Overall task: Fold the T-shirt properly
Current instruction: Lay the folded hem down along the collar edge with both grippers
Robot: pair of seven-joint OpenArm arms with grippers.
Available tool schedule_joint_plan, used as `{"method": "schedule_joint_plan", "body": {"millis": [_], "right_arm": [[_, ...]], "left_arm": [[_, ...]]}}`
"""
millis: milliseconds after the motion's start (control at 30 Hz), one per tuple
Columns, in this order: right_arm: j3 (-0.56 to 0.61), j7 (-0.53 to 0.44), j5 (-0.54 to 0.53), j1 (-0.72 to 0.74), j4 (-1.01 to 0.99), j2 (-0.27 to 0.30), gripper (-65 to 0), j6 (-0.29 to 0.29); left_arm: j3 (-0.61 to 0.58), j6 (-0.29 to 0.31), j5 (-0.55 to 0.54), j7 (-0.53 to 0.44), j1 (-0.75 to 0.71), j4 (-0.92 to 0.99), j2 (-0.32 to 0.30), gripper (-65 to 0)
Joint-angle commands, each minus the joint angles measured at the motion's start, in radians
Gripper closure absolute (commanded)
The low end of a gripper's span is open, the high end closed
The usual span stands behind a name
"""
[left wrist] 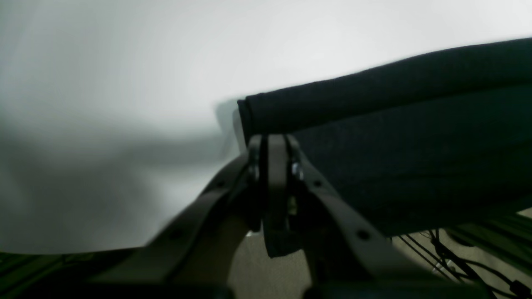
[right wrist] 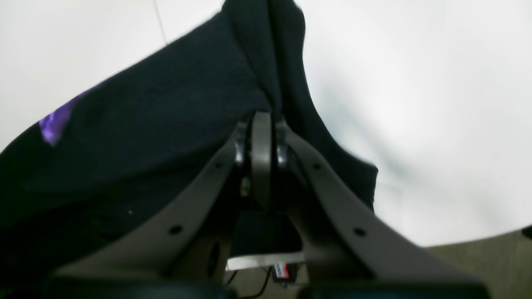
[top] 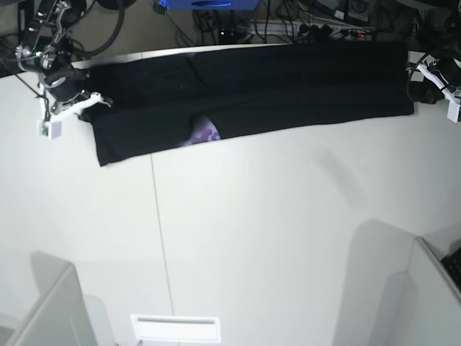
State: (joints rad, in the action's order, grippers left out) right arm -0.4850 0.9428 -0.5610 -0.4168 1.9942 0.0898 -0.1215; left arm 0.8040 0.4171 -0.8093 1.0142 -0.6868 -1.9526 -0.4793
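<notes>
The black T-shirt [top: 288,86] hangs stretched in a long folded band between my grippers, above the far part of the white table [top: 252,238]. A bit of its purple print [top: 205,133] peeks out near the middle of the lower edge. My left gripper [top: 415,81] is at the band's right end, shut on the folded black cloth [left wrist: 415,145], with its fingertips [left wrist: 274,141] pressed together at the rolled edge. My right gripper [top: 88,105] holds the left end, shut on a bunched fold of the T-shirt [right wrist: 145,133], and purple print [right wrist: 56,120] shows at that view's left.
Cables and equipment [top: 288,25] crowd the floor beyond the table's far edge. A thin seam [top: 160,231] runs down the tabletop. Grey panels stand at the near left [top: 50,310] and near right [top: 432,295] corners. A white slot [top: 175,328] sits at the front edge.
</notes>
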Motion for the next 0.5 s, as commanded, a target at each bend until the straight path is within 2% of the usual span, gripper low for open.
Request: {"method": "schedule_joint_plan", "body": {"millis": [0,233,467], "right_arm": [[-0.002,-0.014,-0.008,-0.001,0.017,0.006,0.0,0.0],[-0.005,-0.012,-0.008,-0.024,0.015,-0.028,0.0,0.0],[0.001,-0.012,-0.009,-0.052,0.01,-0.031,0.0,0.0]], "left_arm": [[0.012,-0.004,0.0,-0.015,-0.007,-0.012,-0.014,0.0],[0.01,-0.004,0.0,-0.015,-0.04,-0.012,-0.012,0.0],[0.01,-0.004,0.001,-0.015,-0.041,-0.011,0.009,0.0]]}}
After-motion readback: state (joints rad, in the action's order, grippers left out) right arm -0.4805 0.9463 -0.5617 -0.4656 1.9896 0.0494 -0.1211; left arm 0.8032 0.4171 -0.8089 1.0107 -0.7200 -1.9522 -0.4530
